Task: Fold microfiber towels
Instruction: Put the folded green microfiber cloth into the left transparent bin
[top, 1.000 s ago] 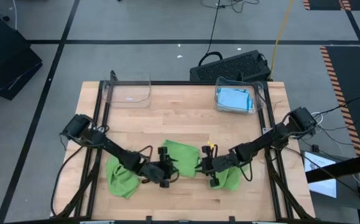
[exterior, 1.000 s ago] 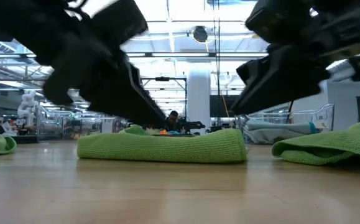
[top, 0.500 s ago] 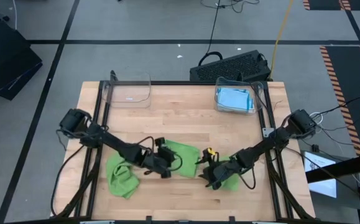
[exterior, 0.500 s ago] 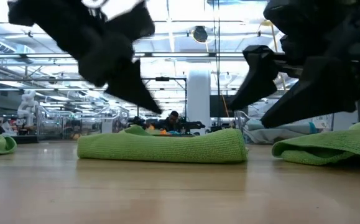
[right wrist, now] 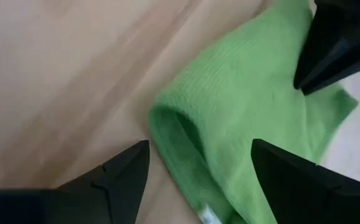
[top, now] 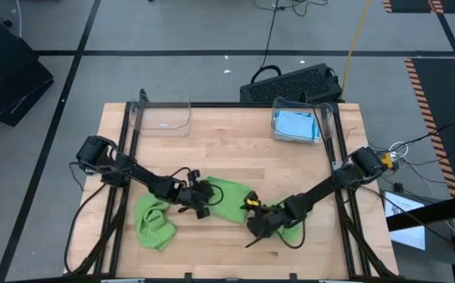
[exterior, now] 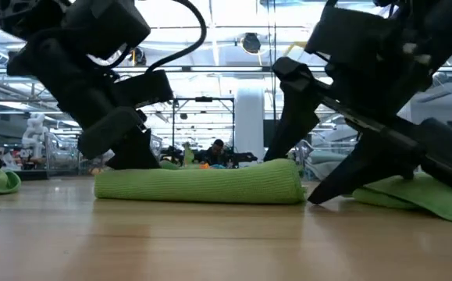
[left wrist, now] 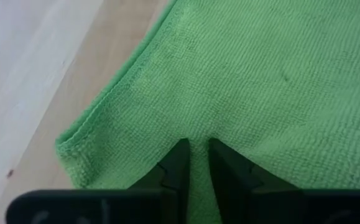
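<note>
Both pincers had shifted leftward: left pincer (top: 201, 196) pinched the middle green towel (top: 229, 198) at desk (top: 235, 153) centre; right pincer (top: 252, 228) gaped beside its edge. Three green towels, two bins.

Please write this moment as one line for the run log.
left end effector: nearly shut, pinching middle green towel | right end effector: open at that towel's corner | blue towels: in bin

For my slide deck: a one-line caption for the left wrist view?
Left gripper pinching the green towel near its edge on the wooden table.
</note>
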